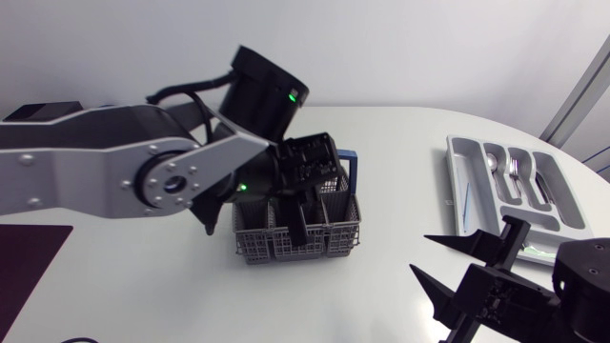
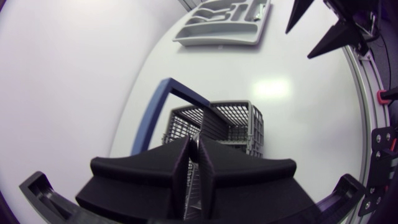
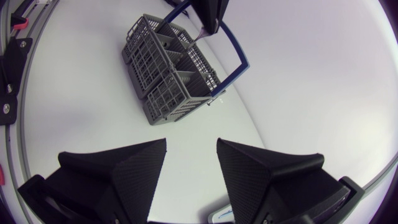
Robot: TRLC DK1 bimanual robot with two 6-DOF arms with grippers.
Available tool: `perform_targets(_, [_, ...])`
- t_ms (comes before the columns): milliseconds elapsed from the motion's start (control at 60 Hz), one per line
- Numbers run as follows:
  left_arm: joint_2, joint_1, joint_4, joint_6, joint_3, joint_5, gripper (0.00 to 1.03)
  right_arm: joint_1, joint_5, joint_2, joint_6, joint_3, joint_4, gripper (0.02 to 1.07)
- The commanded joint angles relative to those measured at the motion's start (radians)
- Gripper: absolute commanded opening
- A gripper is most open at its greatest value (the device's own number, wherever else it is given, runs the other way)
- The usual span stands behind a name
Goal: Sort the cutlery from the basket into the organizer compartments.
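L arm [image 1: 114, 167] crosses the tabletop [image 1: 400, 191] from its left edge to the basket [image 1: 286, 250] at mid-table; organizer [image 1: 474, 143] at the right edge, sorted cutlery [image 1: 515, 176] inside. L gripper [image 2: 194, 146] slants down into the basket, fingers nearly together, pinching 1 thin silvery piece [image 2: 194, 168] (type unclear), long axis upright; prob. needs a vertical lift. R gripper [image 3: 191, 155] spread wide, empty, by the front-right corner, nearer the organizer.

Basket [image 1: 255, 244] left of organizer [image 1: 457, 191], on table [image 1: 400, 143].
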Motion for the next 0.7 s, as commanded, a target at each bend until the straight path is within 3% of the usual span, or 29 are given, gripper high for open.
perform_targets(0, [-0.086, -0.002, 0.015, -0.025, -0.024, -0.004, 0.03, -0.006, 0.006, -0.007, 0.027, 0.02, -0.009, 0.62])
perform_targets(267, [-0.231, -0.028, -0.034, -0.209, -0.025, -0.013, 0.03, 0.01, 0.009, 0.027, 0.124, 0.098, 0.02, 0.62])
perform_targets(500, [-0.202, 0.048, -0.075, -0.465, 0.019, 0.207, 0.04, 0.053, -0.013, 0.162, 0.188, 0.184, 0.138, 0.62])
perform_targets(683, [-0.155, 0.061, -0.014, -0.551, 0.035, 0.236, 0.04, 0.064, -0.034, 0.297, 0.196, 0.21, 0.296, 0.62])
